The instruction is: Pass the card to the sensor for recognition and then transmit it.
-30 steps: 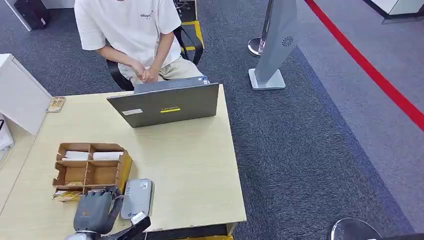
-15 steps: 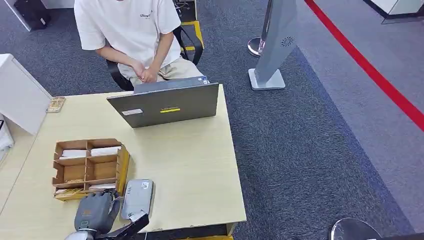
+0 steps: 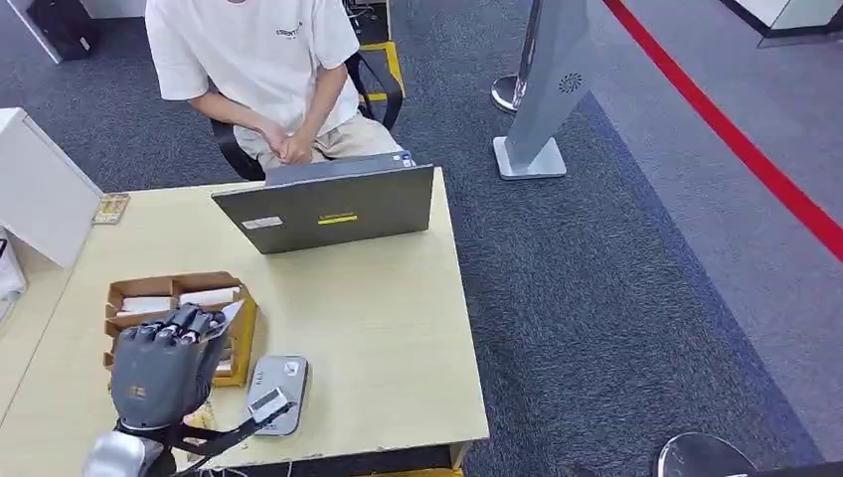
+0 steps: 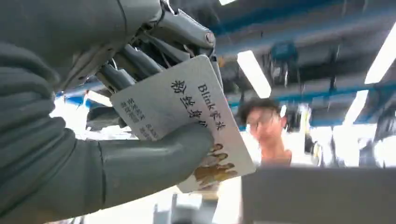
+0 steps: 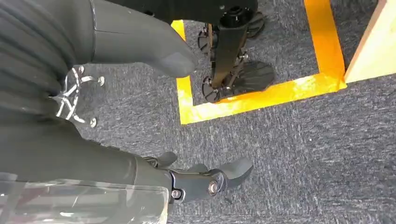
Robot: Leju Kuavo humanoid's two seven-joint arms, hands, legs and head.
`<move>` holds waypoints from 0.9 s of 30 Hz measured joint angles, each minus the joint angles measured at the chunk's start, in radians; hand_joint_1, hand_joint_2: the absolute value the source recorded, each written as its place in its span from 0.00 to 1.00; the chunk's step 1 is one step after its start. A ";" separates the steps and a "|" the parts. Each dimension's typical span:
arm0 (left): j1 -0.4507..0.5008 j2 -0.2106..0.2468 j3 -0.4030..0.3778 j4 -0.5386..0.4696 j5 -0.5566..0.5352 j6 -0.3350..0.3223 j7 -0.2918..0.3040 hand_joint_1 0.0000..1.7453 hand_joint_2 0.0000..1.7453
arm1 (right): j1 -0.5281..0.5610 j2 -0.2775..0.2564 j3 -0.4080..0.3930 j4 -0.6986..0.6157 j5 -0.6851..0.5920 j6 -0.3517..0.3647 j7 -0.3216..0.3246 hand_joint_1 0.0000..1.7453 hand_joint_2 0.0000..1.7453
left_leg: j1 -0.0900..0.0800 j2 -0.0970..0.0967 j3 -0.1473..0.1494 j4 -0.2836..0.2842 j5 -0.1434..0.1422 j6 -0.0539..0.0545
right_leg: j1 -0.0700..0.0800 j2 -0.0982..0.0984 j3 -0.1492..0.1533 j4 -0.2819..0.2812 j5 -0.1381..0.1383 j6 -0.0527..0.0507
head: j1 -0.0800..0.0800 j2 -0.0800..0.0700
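Left hand (image 3: 164,363) covers part of cardboard tray (image 3: 242,338); card (image 4: 187,116) print partly under thumb; person (image 3: 260,70) cropped at top edge

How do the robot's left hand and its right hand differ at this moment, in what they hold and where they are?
The left hand is raised above the table, in front of the cardboard tray; the right hand hangs over the grey carpet.
The left hand pinches a white card between thumb and fingers; the right hand holds nothing.
The left hand's fingers close on the card; the right hand's fingers are apart.
Both have grey covers and dark fingers.
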 joint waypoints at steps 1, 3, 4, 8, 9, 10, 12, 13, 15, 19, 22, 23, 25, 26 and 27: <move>-0.020 0.000 -0.001 -0.026 0.005 0.009 -0.024 1.00 1.00 | -0.001 0.002 0.000 0.000 0.004 0.000 0.000 0.00 1.00 | 0.000 -0.001 0.000 0.000 0.000 0.000 | 0.000 -0.001 0.000 0.000 0.000 0.000 | 0.000 0.000; -0.064 0.000 -0.007 -0.066 0.016 0.011 -0.041 1.00 1.00 | -0.006 0.005 0.000 0.000 0.009 0.001 0.000 0.00 1.00 | 0.000 -0.002 0.000 0.000 0.000 0.000 | 0.000 -0.002 0.001 0.000 0.000 0.000 | 0.000 0.000; -0.081 -0.001 -0.008 -0.077 0.019 0.011 -0.042 1.00 1.00 | -0.008 0.006 0.000 0.000 0.009 0.001 0.000 0.00 1.00 | 0.000 -0.001 0.000 0.000 0.000 0.000 | 0.000 -0.001 0.001 0.000 0.000 0.000 | 0.000 0.000; -0.114 -0.003 -0.021 -0.114 0.024 0.012 -0.044 1.00 1.00 | -0.009 0.011 -0.001 0.000 0.010 0.001 0.000 0.00 1.00 | 0.000 0.000 0.000 0.000 0.000 0.000 | 0.000 -0.001 0.000 0.000 0.000 0.000 | 0.000 0.000; -0.116 -0.003 -0.022 -0.118 0.024 0.012 -0.044 1.00 1.00 | -0.009 0.011 -0.002 0.000 0.010 0.001 0.000 0.00 1.00 | 0.000 0.000 0.000 0.000 0.000 0.000 | 0.000 -0.001 0.000 0.000 0.000 0.000 | 0.000 0.000; -0.119 -0.003 -0.023 -0.123 0.024 0.012 -0.050 1.00 1.00 | -0.009 0.011 -0.002 0.000 0.011 0.001 0.000 0.00 1.00 | 0.000 -0.001 0.000 0.000 0.000 0.000 | 0.000 0.000 0.000 0.000 0.000 0.000 | 0.000 0.000; -0.142 -0.003 -0.024 -0.143 0.026 0.012 -0.066 1.00 1.00 | -0.010 0.011 -0.005 0.000 0.020 0.004 0.003 0.00 1.00 | 0.000 -0.001 0.000 0.000 0.000 0.000 | 0.000 -0.001 0.000 0.000 0.000 0.000 | 0.000 0.000; -0.164 -0.004 -0.024 -0.150 0.031 0.012 -0.070 1.00 1.00 | -0.010 0.012 -0.005 0.000 0.024 0.004 0.005 0.00 1.00 | 0.000 -0.001 -0.001 0.000 0.000 0.000 | 0.000 -0.002 0.000 0.000 0.000 0.000 | 0.000 0.000; -0.226 -0.004 -0.024 -0.153 0.042 0.011 -0.067 1.00 1.00 | -0.012 0.014 -0.005 0.000 0.036 0.006 0.013 0.00 1.00 | 0.000 -0.002 -0.001 0.000 0.001 0.000 | 0.000 -0.002 0.000 0.000 0.000 0.000 | 0.000 0.000; -0.438 -0.006 -0.024 -0.093 0.043 -0.042 -0.016 1.00 1.00 | -0.023 0.022 -0.004 0.000 0.078 0.017 0.043 0.00 1.00 | 0.000 -0.003 -0.001 0.000 0.004 -0.001 | 0.000 -0.003 0.000 0.000 0.003 -0.001 | 0.000 0.000; -0.647 -0.016 -0.024 0.090 -0.002 -0.074 0.036 1.00 1.00 | -0.043 0.031 0.010 0.000 0.114 0.026 0.070 0.00 1.00 | 0.000 -0.003 -0.002 0.000 0.006 -0.001 | 0.000 -0.003 -0.001 0.000 0.006 -0.002 | 0.000 0.000; -0.718 -0.021 -0.024 0.173 -0.033 -0.076 0.059 1.00 1.00 | -0.050 0.034 0.014 0.000 0.126 0.030 0.080 0.00 1.00 | 0.000 -0.002 -0.002 0.000 0.007 -0.001 | 0.000 -0.002 -0.001 0.001 0.007 -0.002 | -0.001 0.000; -0.857 -0.031 -0.024 0.367 -0.103 -0.068 0.109 1.00 1.00 | -0.061 0.037 0.024 0.000 0.148 0.036 0.098 0.00 1.00 | 0.000 -0.002 -0.002 0.000 0.009 -0.001 | 0.000 -0.002 -0.002 0.001 0.008 -0.001 | 0.000 0.000; -0.916 -0.033 -0.024 0.455 -0.125 -0.060 0.126 1.00 1.00 | -0.066 0.039 0.031 0.000 0.157 0.038 0.103 0.00 1.00 | 0.000 -0.001 -0.002 0.000 0.010 -0.001 | 0.000 -0.001 -0.003 0.001 0.009 -0.001 | 0.000 0.000; -0.973 -0.037 -0.024 0.552 -0.129 -0.046 0.146 1.00 1.00 | -0.070 0.042 0.037 0.000 0.167 0.040 0.110 0.00 1.00 | 0.000 0.001 -0.002 0.000 0.010 -0.001 | 0.000 0.001 -0.003 0.002 0.010 -0.002 | 0.000 0.000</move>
